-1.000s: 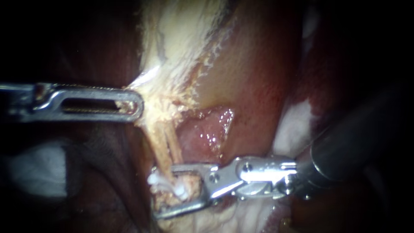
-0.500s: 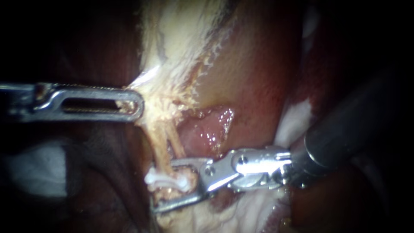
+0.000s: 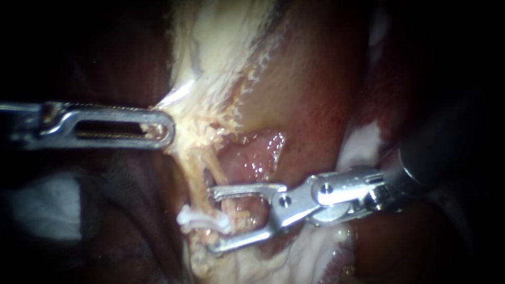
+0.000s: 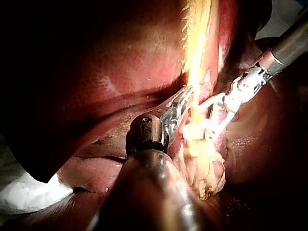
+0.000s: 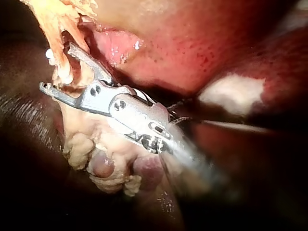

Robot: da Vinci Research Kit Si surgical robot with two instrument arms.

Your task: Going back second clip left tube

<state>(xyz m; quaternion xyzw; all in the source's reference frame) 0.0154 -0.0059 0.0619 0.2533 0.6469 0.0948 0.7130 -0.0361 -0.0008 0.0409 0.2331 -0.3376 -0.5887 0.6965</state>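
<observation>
Straddling clip on left tube: right instrument, end effector released, empty; left instrument, end effector clenched on pale tissue above clip. Judged: left tube soft, tearable; take hold just beside clip.

Place: a surgical lab, seen close up through an endoscope.
Tissue: wet, dark-red liver and pale tissue fill every view.
Tools: two slender steel instruments are in, the left instrument and the right instrument.
Hardware: a white clip sits on a thin tube.
Dressing: white gauze lies beside the organ.
</observation>
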